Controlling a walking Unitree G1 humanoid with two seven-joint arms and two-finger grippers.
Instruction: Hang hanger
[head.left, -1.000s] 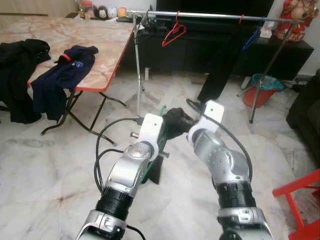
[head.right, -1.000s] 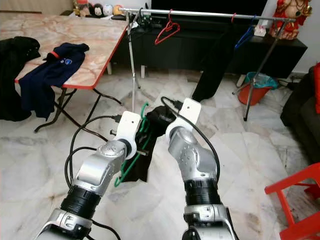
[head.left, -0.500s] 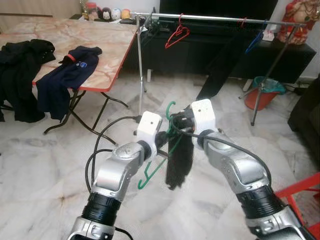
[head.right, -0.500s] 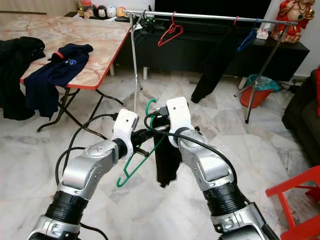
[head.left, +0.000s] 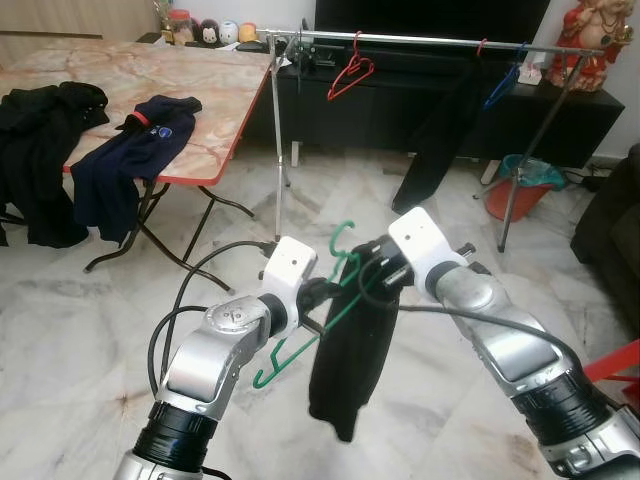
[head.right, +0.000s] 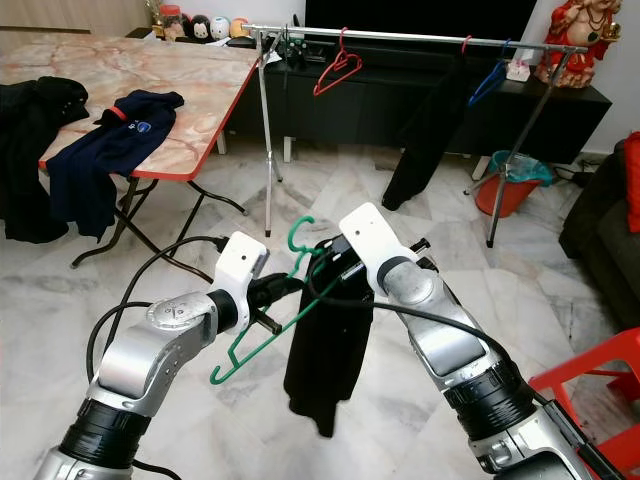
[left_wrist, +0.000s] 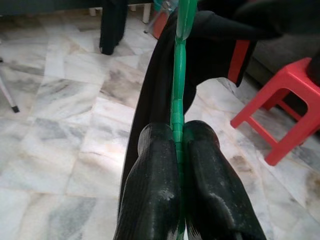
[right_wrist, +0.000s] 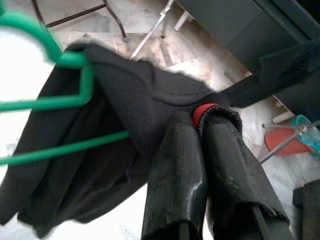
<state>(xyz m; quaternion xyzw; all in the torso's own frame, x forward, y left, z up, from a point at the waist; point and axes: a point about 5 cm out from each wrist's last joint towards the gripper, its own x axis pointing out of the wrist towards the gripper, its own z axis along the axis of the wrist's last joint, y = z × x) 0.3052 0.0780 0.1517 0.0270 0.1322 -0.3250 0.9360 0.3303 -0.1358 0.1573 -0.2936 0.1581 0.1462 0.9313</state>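
Green hanger (head.left: 318, 322) pinched in closed left jaws; right jaws clamp black garment (head.left: 350, 355).

Up it comes: the green hanger (head.right: 268, 318) and the black garment (head.right: 325, 350), already held up between the pincers a second ago, are now lifted a little higher, the cloth hanging full length. The left pincer (left_wrist: 176, 152), clamped on the hanger's wire, has risen and shifted left. The right pincer (right_wrist: 199, 131), pinching the garment's collar, has swung up and out to the right, its arm stretching away.
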